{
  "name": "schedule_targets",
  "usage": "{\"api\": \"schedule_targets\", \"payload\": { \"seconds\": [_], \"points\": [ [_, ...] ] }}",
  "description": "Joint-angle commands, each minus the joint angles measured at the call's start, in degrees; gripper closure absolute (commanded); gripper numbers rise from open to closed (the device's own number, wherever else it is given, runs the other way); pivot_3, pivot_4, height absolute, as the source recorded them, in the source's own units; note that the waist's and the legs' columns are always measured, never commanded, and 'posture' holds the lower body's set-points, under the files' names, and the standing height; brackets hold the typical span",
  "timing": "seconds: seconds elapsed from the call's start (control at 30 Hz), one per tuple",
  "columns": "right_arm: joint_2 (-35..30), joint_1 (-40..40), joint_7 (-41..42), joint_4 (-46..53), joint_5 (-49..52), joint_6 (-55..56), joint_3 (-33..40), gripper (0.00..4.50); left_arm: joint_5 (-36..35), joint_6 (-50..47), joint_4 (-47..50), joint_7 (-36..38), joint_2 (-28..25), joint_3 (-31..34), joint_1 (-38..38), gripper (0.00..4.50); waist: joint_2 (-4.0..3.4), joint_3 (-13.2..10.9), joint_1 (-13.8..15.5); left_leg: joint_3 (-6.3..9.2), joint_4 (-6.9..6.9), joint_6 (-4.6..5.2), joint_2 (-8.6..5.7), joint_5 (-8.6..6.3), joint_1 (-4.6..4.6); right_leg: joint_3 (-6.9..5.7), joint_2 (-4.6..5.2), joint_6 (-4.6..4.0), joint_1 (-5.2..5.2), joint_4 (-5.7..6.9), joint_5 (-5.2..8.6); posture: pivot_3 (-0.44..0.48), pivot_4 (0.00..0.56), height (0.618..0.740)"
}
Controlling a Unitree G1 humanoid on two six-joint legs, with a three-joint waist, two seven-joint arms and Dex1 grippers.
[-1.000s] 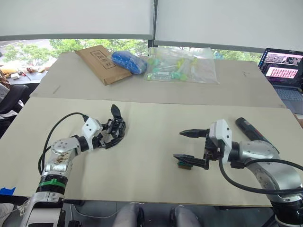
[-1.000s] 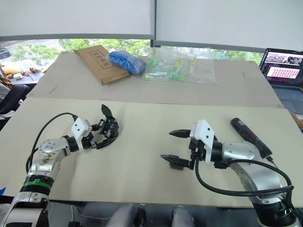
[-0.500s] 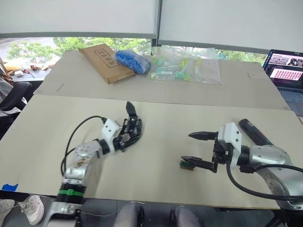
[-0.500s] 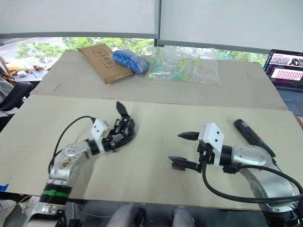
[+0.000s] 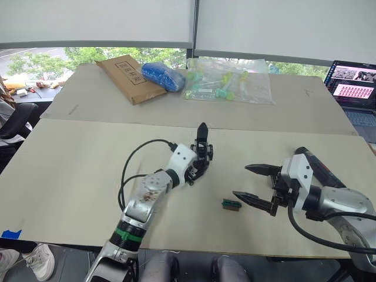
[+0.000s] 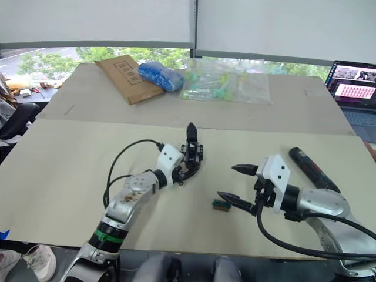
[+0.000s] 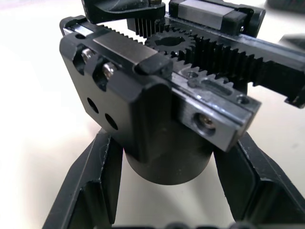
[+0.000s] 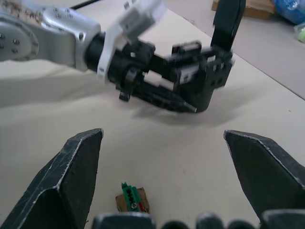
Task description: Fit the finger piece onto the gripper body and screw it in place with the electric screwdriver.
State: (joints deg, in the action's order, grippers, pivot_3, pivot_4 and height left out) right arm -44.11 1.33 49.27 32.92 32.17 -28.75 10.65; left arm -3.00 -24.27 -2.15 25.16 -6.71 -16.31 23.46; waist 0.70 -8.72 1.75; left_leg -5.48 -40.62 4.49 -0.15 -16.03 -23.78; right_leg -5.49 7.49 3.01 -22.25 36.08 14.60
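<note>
Gripper body (image 7: pixel 157 109): you see a black block on a round black base, with a small toothed gear meshing with two toothed racks on top, silver screw heads on one shoulder, two plain holes below them, and a brass-coloured insert in a steel end face. One pointed black finger rises from it (image 5: pixel 202 132). It sits near the middle of the near table (image 5: pixel 70 170), held up off the surface.

Left gripper (image 5: pixel 197 170): you see its two black fingers (image 7: pixel 93 188) closed against the round base of the gripper body, one on each side.

Right gripper (image 5: pixel 251 183): its fingers (image 8: pixel 71 176) are spread wide and hold nothing. It hovers just right of the green-and-brown block (image 5: pixel 230 204), pointing toward the gripper body.

Green-and-brown block: it lies flat on the table between the two grippers, apart from both.

Electric screwdriver (image 6: pixel 311 169): you see a long black cylinder lying on the table to the right, partly behind the right arm. No marking can be read on it.

Writing: the brown cardboard envelope (image 5: pixel 124 77) on the far table carries a printed panel, too small for you to read. The laptop (image 5: pixel 354 88) at the far right shows a lit screen with pink rows, also unreadable.

Other items: a blue bag (image 5: pixel 159 75) and a clear bag of green parts (image 5: pixel 226 79) lie beside the envelope.
</note>
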Motion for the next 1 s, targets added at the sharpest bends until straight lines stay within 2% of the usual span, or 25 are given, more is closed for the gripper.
{"api": "schedule_targets", "payload": {
  "seconds": [0.03,0.07,0.13,0.23,0.3,0.47,0.63,0.7,0.83,0.93,1.0],
  "points": [
    [-0.28,0.27,-1.18,1.51,-0.27,1.26,2.56,0.0,1.53,5.21,-1.02,-1.26,2.26,-1.14,1.78,2.22,0.0,0.0,0.2,0.0,0.0,0.0,0.0,0.0,0.0,0.01,0.01,0.0,0.01,-0.01,0.0,0.0,0.15,0.74],
    [-0.32,0.38,-1.38,1.44,-0.37,1.35,2.67,0.0,1.99,6.1,-1.84,-1.42,2.5,-1.37,1.71,2.22,0.0,0.0,0.36,0.0,-0.01,0.0,0.0,0.0,0.0,0.01,0.01,0.0,0.01,-0.03,0.0,0.0,0.15,0.74],
    [-0.39,0.48,-1.65,1.27,-0.53,1.49,2.77,0.0,2.33,7.62,-3.4,-1.56,2.89,-1.46,1.2,1.2,0.0,0.0,0.56,0.0,-0.03,0.01,0.0,-0.01,0.0,0.01,0.02,0.0,0.01,-0.05,0.0,0.0,0.15,0.74],
    [-0.5,0.62,-1.74,1.56,-0.43,1.31,3.04,0.0,1.67,8.28,-3.11,-0.07,2.41,-1.2,-0.29,0.04,-0.01,0.0,0.52,0.01,-0.05,0.03,0.01,-0.02,0.01,0.02,0.03,0.0,0.01,-0.07,0.0,0.0,0.15,0.74],
    [-0.85,0.66,-1.57,1.64,-0.22,1.18,3.58,0.0,0.97,7.6,-1.3,1.41,0.8,-0.47,-1.87,0.04,-0.02,0.01,0.47,0.0,-0.05,0.03,0.02,-0.02,0.01,0.02,0.03,0.0,0.01,-0.06,0.0,0.0,0.15,0.74],
    [-3.96,0.4,0.8,0.92,0.84,0.39,6.36,0.0,-3.25,1.93,6.12,7.38,-7.52,3.92,-6.39,0.04,-0.07,0.04,-0.17,0.01,-0.04,0.03,0.07,-0.02,0.07,0.06,0.03,-0.02,0.0,-0.05,0.01,0.0,0.15,0.74],
    [-10.93,-3.05,2.97,-0.94,5.33,-7.27,8.92,0.0,-7.91,-0.98,10.37,15.54,-17.55,8.31,-8.3,0.04,-0.12,0.07,-0.77,0.01,-0.05,0.03,0.09,-0.02,0.16,0.15,0.07,-0.03,0.03,-0.04,0.01,0.0,0.15,0.74],
    [-15.17,-8.12,1.82,-3.45,7.63,-14.89,8.05,0.0,-12.58,-1.93,11.48,22.21,-22.34,10.99,-7.55,0.04,-0.13,0.06,-0.99,0.02,-0.05,0.03,0.1,-0.03,0.17,0.14,0.08,-0.03,0.02,-0.03,0.02,0.0,0.15,0.74],
    [-20.77,-25.4,-2.61,-12.01,11.1,-35.72,0.97,0.0,-26.18,-7.76,17.83,38.01,-32.56,15.86,-4.61,0.04,-0.21,-0.01,-1.41,0.02,-0.08,0.02,0.13,-0.03,0.06,0.13,0.19,-0.1,-0.11,-0.03,0.05,0.0,0.15,0.74],
    [-22.5,-38.85,-2.65,-20.05,8.17,-46.98,-9.59,0.0,-32.58,-12.44,20.9,42.8,-38.2,18.47,-0.51,0.04,-0.28,-0.05,-1.21,0.14,-0.03,0.01,0.09,-0.03,0.02,0.05,0.58,-0.17,-0.1,-0.09,0.09,0.0,0.15,0.74],
    [-20.06,-47.3,-4.25,-27.42,6.62,-55.84,-15.35,0.0,-36.47,-15.32,22.61,43.9,-40.19,19.91,2.07,0.04,-0.3,-0.06,-1.24,0.14,-0.02,0.01,0.04,-0.03,-0.01,0.02,0.53,-0.17,-0.1,-0.11,0.09,0.0,0.15,0.74]
  ]
}}
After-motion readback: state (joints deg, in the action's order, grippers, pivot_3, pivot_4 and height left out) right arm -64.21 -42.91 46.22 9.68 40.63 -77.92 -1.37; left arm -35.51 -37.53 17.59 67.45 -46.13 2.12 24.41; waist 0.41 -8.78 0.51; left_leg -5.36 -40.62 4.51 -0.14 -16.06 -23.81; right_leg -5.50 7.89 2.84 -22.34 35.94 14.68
